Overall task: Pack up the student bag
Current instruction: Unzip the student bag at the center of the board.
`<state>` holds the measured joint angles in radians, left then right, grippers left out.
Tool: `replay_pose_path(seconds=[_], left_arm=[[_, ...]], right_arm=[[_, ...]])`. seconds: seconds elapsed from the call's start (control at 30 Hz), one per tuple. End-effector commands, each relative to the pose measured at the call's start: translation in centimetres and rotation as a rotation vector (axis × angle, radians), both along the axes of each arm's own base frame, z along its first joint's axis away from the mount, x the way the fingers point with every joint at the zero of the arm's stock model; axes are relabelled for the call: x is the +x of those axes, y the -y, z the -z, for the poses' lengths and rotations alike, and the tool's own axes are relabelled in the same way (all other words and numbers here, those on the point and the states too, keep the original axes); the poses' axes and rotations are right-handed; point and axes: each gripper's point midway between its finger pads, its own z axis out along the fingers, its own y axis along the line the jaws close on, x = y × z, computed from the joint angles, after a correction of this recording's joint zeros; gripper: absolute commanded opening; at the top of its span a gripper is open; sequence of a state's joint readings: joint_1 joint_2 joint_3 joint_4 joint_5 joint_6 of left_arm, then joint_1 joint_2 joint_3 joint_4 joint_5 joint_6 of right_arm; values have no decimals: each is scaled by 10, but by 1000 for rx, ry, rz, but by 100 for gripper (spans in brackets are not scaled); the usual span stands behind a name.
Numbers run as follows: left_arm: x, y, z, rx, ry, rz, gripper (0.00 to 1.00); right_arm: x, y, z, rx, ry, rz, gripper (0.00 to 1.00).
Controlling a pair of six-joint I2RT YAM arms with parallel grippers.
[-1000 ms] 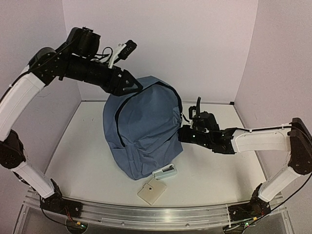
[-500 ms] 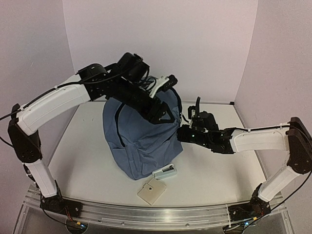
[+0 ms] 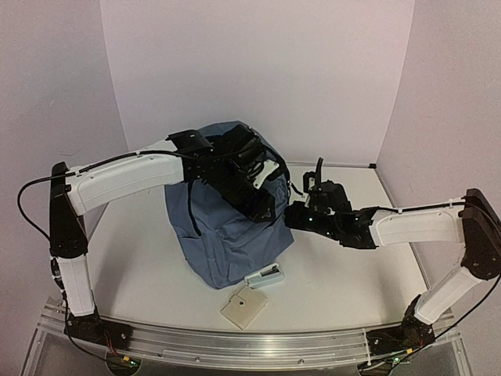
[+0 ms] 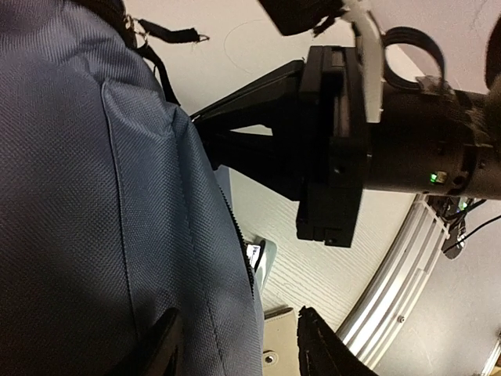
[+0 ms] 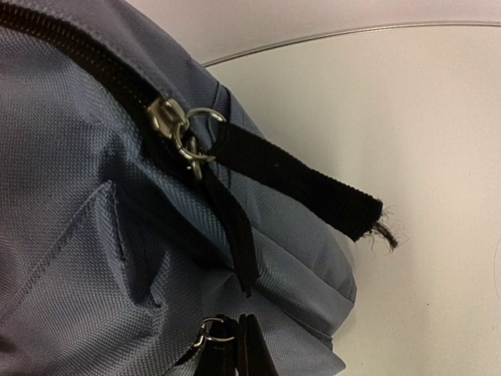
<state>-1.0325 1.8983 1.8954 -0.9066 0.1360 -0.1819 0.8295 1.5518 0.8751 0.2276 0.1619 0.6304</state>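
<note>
The student bag (image 3: 223,215), a slate-blue backpack, stands upright mid-table. My left arm arches over its top, and the left gripper (image 3: 264,205) is open at the bag's right front. In the left wrist view its fingers (image 4: 322,345) straddle the bag's zippered edge (image 4: 239,251) without gripping. My right gripper (image 3: 294,215) presses against the bag's right side. In the right wrist view it (image 5: 237,348) is shut on a black zipper pull (image 5: 210,335) with a metal ring. A second zipper slider (image 5: 176,125) and a frayed black strap (image 5: 297,184) lie above it.
A small pale box (image 3: 264,276) lies against the bag's front foot, also seen as the box (image 4: 264,262) in the left wrist view. A beige square case (image 3: 243,307) sits nearer the front rail (image 3: 250,345). White walls close in the back and sides.
My left arm swung down from high at the back left, over the bag's top to its right front, and its jaws narrowed a little. The right arm and bag stayed put.
</note>
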Motion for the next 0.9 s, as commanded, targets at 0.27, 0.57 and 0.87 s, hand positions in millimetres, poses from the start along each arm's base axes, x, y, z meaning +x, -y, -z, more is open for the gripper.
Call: replay_pose_path(seconds=[0.27, 0.57, 0.87], left_arm=[[-13, 0, 48, 46, -166, -38, 35], [-2, -14, 64, 125, -134, -123, 26], [-2, -13, 58, 109, -123, -116, 19]], right_arm=[[-8, 15, 8, 28, -33, 35, 0], [-28, -2, -24, 207, -90, -55, 30], [-48, -18, -56, 353, -114, -93, 49]])
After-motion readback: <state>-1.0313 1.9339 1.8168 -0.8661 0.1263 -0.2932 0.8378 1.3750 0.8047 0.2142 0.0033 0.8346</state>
